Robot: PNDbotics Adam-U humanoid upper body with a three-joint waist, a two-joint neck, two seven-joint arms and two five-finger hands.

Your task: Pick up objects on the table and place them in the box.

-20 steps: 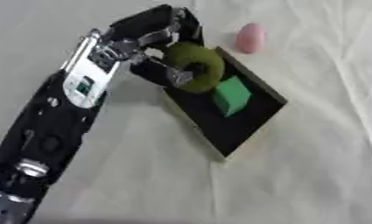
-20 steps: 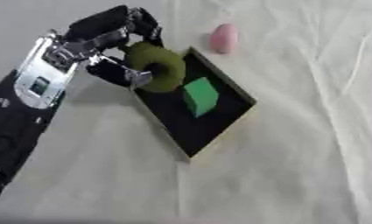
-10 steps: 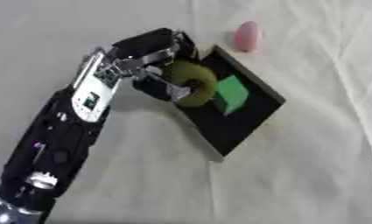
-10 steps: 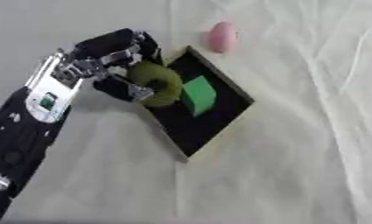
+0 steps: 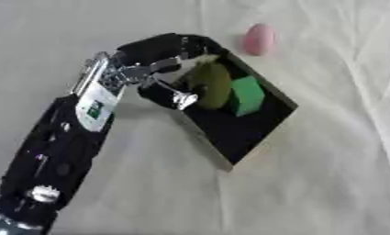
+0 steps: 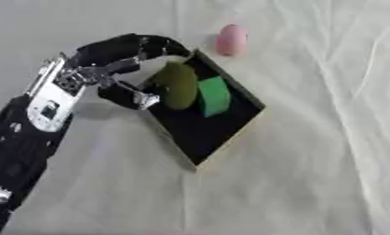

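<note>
Change: since a second ago I have brought the left hand (image 5: 162, 69) and the olive-green ring (image 5: 210, 85) down from above the box's far corner into the black box (image 5: 230, 133); the ring, which faced me with its hole showing, now stands edge-on.
Left hand: it reaches in from 7 o'clock, fingers curled over the top and near side of the olive-green ring, opening to let it go; the fingertips sit at the box's 10 o'clock wall.
Left arm: black with a silver-and-white forearm panel, it runs from the lower left corner up toward the box.
Olive-green ring: upright inside the box at its 11 o'clock end, touching the green block on its right side. I cannot tell whether its lower edge rests on the box floor.
Green block (image 6: 214, 95): a cube-like piece lying inside the box, just at 3 o'clock of the ring.
Black box: a shallow open tray with pale outer walls, set askew on the cloth, its long axis running from 11 o'clock to 5 o'clock; the lower half of its floor is bare.
Pink object (image 6: 231, 39): a rounded, egg-like shape on the cloth outside the box, near its far corner at 1 o'clock, apart from the wall.
Table cloth (image 5: 326, 183): pale and creased, under everything.
Right hand: it shows in neither view.
</note>
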